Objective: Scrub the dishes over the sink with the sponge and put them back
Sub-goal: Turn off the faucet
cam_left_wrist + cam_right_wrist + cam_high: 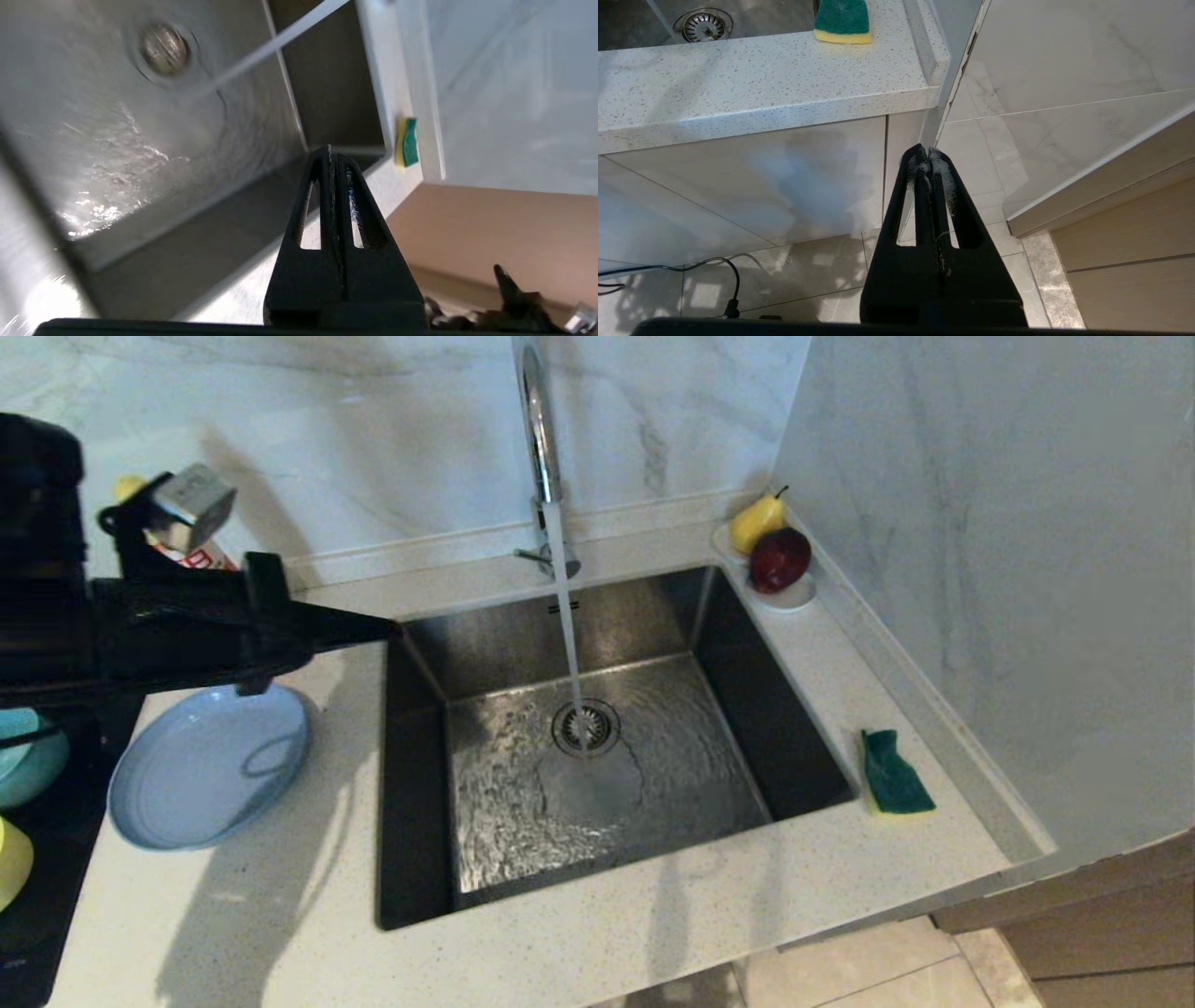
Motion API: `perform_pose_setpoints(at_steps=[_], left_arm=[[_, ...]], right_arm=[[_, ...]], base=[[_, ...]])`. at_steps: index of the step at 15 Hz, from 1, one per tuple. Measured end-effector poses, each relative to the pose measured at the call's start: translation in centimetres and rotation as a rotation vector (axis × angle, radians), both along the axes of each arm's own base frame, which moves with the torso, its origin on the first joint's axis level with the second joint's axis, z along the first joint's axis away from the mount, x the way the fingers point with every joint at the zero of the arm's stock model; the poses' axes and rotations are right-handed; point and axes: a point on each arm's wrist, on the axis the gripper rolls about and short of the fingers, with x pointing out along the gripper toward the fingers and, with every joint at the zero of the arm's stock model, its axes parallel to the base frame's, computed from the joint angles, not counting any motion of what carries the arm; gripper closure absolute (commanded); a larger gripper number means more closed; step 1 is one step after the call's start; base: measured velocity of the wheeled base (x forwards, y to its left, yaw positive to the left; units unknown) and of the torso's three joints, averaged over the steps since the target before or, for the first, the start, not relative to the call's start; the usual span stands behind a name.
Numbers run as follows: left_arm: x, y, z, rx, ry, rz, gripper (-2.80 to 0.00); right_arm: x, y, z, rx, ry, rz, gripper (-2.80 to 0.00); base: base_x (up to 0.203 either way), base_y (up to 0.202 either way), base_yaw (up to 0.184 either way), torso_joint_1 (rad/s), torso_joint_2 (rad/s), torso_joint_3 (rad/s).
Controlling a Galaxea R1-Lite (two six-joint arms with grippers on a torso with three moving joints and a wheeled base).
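The grey-blue plate (210, 770) lies on the counter left of the sink (411, 784), with a teal bowl (28, 761) and a yellow bowl (11, 859) at the far left edge. My left gripper (397, 628) is shut and empty, held slanting down above the plate, its tip at the sink's left rim. In the left wrist view that gripper (331, 150) points across the basin toward the sponge (407, 142). The sponge (894, 773), green side up, rests on the counter right of the sink. My right gripper (926, 151) hangs shut and empty beyond the counter's front edge, over the floor.
Water runs from the chrome tap (540, 439) onto the drain (585, 728). A white dish with a pear and an apple (775, 560) sits at the back right corner. The bowls rest on a black surface (56, 933). A marble wall (1008, 569) bounds the right.
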Motion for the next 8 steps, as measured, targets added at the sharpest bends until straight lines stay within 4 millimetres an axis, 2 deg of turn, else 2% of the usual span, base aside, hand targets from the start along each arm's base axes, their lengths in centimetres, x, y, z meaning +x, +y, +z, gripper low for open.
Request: perform_pose_setpoints(at_steps=[2, 4, 8], left_arm=[[3.4, -1.2, -2.1, -0.013, 0.046, -0.034, 0.0], [5.7, -2.2, -3.8, -0.035, 0.094, -0.049, 0.0], [8.2, -3.4, -5.5, -0.045, 0.146, -0.066, 0.0]], right_arm=[[0.0, 0.0, 0.0, 0.0, 0.0, 0.001, 0.0], [0.0, 0.0, 0.0, 0.0, 0.0, 0.0, 0.0], [0.0, 0.0, 0.0, 0.0, 0.0, 0.0, 0.0]], base=[[0.0, 0.0, 0.0, 0.0, 0.0, 0.0], [0.0, 0.0, 0.0, 0.0, 0.0, 0.0], [0.0, 0.0, 0.0, 0.0, 0.0, 0.0]])
